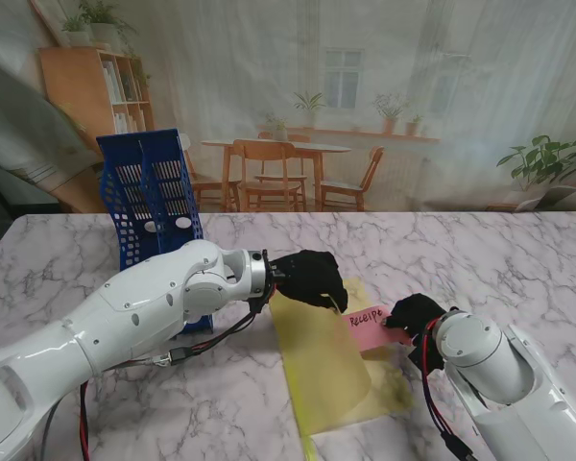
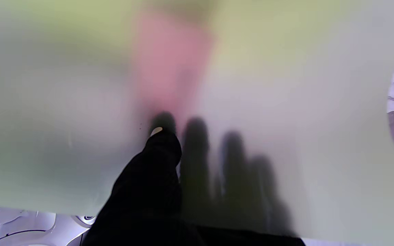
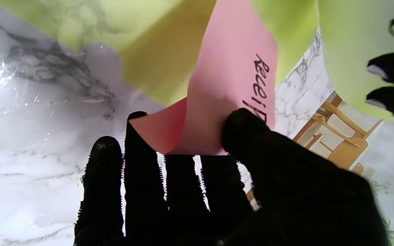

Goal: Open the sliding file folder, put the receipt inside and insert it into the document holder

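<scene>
At the far left of the marble surface (image 1: 67, 259), close to its back edge, the blue document holder (image 1: 152, 197) stands upright; its slots look unfilled, though the mesh hides most of the inside. The left arm crosses in front of the holder's base, and bare marble lies open to the left of the holder and nearer to me.

Towards the middle, the left hand (image 1: 310, 278) pinches the top sheet of the yellow-green translucent file folder (image 1: 326, 370) at its far corner and holds that sheet lifted, so the folder gapes open towards the right. In the left wrist view the thumb lies on one side of the sheet and the other fingers (image 2: 229, 164) show as shadows through it. The folder's lower sheet lies flat on the surface, its near end close to the front edge.

Right of that, the pink receipt (image 1: 372, 325) reaches with its leading edge into the folder's open mouth. The right hand (image 1: 413, 315) pinches its trailing end, thumb on top and fingers beneath. Beyond the right arm the surface is open marble.
</scene>
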Controlling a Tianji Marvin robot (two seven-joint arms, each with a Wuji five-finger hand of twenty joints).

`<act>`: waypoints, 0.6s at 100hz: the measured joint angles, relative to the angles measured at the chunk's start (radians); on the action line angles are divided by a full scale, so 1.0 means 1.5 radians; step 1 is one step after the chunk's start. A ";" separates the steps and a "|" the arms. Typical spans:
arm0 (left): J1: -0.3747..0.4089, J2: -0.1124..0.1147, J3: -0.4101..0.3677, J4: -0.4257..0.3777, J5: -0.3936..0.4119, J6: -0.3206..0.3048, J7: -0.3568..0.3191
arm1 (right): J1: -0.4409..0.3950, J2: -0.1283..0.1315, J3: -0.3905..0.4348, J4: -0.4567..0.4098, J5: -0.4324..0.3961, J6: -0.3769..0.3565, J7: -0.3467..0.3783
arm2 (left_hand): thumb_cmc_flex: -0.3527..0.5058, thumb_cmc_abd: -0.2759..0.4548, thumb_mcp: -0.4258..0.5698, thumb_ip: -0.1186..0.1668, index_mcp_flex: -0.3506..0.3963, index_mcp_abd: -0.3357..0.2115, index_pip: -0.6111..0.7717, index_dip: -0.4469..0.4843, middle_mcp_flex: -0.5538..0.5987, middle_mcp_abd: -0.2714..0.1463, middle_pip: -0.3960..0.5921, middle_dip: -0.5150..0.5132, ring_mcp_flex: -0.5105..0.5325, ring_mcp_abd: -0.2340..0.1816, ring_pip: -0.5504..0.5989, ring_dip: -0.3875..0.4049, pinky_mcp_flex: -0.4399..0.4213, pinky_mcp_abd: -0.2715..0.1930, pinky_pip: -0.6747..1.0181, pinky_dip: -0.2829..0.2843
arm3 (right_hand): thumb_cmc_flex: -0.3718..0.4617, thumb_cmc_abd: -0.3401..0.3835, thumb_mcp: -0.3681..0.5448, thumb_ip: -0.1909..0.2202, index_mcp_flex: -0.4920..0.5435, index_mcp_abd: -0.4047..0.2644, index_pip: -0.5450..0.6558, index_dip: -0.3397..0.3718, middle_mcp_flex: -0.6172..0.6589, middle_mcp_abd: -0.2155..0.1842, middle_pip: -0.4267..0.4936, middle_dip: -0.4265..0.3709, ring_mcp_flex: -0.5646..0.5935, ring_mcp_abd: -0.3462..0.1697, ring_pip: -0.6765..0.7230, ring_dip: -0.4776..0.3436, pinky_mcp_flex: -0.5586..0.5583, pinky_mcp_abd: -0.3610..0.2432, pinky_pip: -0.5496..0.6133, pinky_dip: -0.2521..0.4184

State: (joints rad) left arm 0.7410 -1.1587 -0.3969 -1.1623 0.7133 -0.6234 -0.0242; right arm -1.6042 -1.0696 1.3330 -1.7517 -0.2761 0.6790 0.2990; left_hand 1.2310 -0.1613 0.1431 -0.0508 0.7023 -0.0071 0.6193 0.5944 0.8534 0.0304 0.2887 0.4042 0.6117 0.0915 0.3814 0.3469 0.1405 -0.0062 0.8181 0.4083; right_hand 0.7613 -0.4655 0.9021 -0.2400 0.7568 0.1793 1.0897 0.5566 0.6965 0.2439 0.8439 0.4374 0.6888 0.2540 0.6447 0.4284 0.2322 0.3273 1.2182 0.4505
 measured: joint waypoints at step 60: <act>-0.003 -0.003 0.009 0.005 0.000 -0.004 0.006 | 0.053 0.000 -0.025 0.011 0.082 0.078 0.039 | 0.000 0.000 0.000 0.000 0.000 0.000 0.000 0.000 0.000 0.000 0.000 0.000 0.000 0.000 0.000 0.000 0.000 0.000 0.000 0.000 | 0.000 0.008 -0.011 0.000 0.000 0.000 0.000 0.007 -0.003 0.005 0.015 0.001 0.019 0.001 0.019 0.008 0.019 0.000 0.027 0.007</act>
State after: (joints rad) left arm 0.7367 -1.1639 -0.3841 -1.1548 0.7136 -0.6298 -0.0152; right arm -1.5247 -1.0689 1.2962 -1.7351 -0.1525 0.7955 0.3572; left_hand 1.2310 -0.1613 0.1431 -0.0508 0.7023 -0.0071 0.6193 0.5944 0.8534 0.0304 0.2887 0.4042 0.6117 0.0915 0.3816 0.3469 0.1405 -0.0062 0.8181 0.4083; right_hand 0.7620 -0.4528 0.8858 -0.2400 0.7561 0.1794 1.0896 0.5668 0.6913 0.2518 0.8664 0.4382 0.7177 0.2559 0.6730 0.4406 0.2601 0.3276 1.2592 0.4608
